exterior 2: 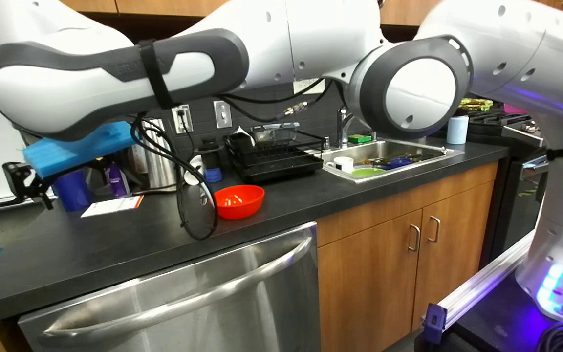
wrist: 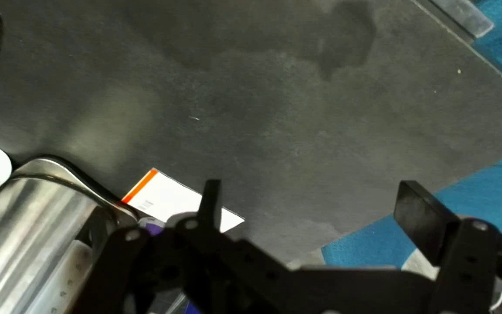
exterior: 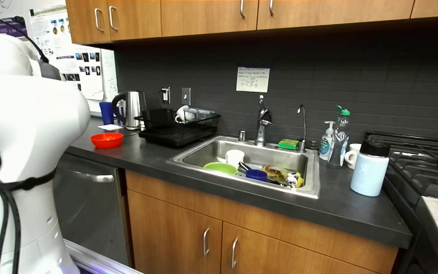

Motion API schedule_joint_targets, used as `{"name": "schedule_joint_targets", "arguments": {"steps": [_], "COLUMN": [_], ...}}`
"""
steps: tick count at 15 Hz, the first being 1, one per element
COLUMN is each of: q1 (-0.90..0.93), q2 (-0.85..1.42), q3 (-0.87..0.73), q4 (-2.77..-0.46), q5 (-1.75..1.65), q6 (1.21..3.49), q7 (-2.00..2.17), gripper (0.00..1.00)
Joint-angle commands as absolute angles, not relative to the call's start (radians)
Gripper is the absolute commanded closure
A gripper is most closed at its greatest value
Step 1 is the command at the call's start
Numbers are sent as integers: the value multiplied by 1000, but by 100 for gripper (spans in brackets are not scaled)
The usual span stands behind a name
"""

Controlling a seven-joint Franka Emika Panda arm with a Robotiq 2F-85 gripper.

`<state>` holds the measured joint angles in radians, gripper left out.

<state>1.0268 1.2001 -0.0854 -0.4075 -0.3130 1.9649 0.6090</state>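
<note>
Toward the back corner of the counter (wrist: 277, 109), away from the sink (exterior: 314, 167), an orange-edged white card (wrist: 168, 196) lies flat by the elec. kettle (exterior: 136, 108), itself prob. parked nr the wall outlet (exterior 2: 182, 119) for power. Gripper (wrist: 310, 192) hangs above, jaws wide apart, nothing btwn; touches nothing AFAICT.

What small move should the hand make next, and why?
I'd probably ease the open hand toward the red bowl before lowering: it holds nothing, and in the wrist view one finger overlaps the edge of the counter, the other the orange-striped card.
</note>
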Motion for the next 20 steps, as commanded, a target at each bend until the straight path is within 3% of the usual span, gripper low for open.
{"name": "schedule_joint_targets", "arguments": {"steps": [1,20], "q1": [1038,1060], "q2": [1186,1183], "q3": [-109,-252], "q4": [-432,-439], "q5": [-325,-442], "q6": [2046,2117], "q7": [693,932], "gripper": [0,0]}}
